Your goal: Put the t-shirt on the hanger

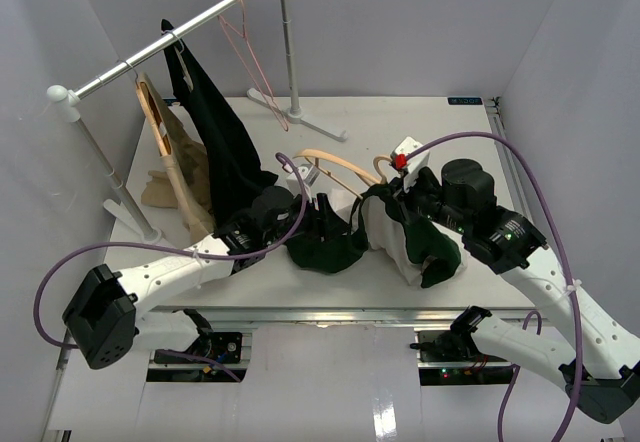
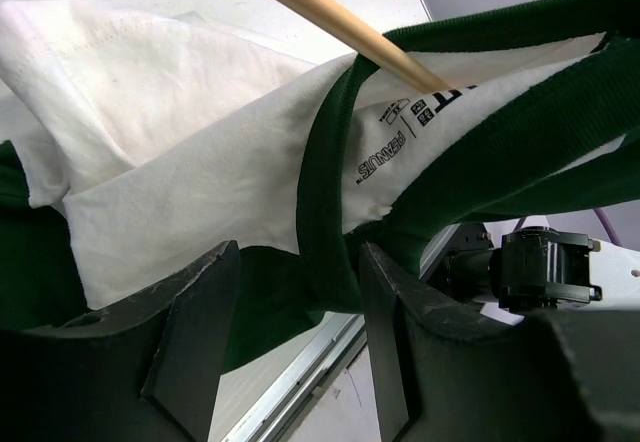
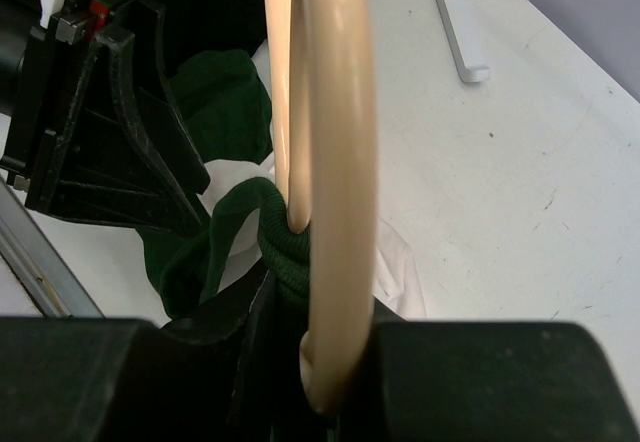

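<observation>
A white worktop [image 1: 430, 132] is seen from above, with two robot arms reaching in from its near edge. The t-shirt [image 1: 325, 250], dark green with a cream-white panel, is bunched in the middle of the worktop between the two arms. The light wooden hanger [image 1: 335, 165] is held tilted over it, and one curved arm is passed into the shirt's neck opening. The right claw [image 3: 322, 347] is pinched on the hanger, with the wood clamped between its fingers. Close beside that grip the green neck band [image 3: 285, 247] is looped round the wood. The left claw [image 2: 298, 262] is spread. The neck band is seen running between its two fingers [image 2: 190, 332] without being squeezed. A printed size label [image 2: 385, 147] is shown inside the neck. At the back left a garment rail [image 1: 205, 17] is stood on the worktop. A black garment [image 1: 215, 142], a tan garment [image 1: 165, 187] and a thin pink wire hanger [image 1: 257, 47] are hung from it.
</observation>
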Action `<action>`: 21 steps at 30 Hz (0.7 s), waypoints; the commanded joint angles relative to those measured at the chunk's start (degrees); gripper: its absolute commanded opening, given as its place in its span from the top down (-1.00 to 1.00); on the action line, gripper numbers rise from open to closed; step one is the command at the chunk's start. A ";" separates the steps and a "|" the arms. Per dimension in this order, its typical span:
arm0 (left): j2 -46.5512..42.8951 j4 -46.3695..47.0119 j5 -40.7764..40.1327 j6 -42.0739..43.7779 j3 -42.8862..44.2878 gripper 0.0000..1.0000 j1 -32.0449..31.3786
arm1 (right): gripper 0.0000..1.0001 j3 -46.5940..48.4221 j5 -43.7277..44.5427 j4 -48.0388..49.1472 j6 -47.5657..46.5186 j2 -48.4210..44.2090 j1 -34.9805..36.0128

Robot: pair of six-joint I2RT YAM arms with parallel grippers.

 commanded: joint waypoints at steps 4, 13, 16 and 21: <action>2.16 3.78 2.52 -2.10 0.12 -0.22 -0.19 | 0.85 -1.13 0.88 7.21 1.14 -0.55 -0.35; 5.69 3.69 3.44 -2.71 1.09 -0.01 -0.26 | 0.85 -2.68 1.58 9.04 1.65 -0.73 -0.30; 7.20 2.20 2.96 -2.81 2.60 0.40 -0.29 | 0.85 -3.42 1.83 9.70 1.91 -0.85 -0.26; 11.33 -1.76 3.07 -2.75 6.74 1.00 -0.25 | 0.85 -4.42 2.63 9.93 2.02 -1.35 -0.26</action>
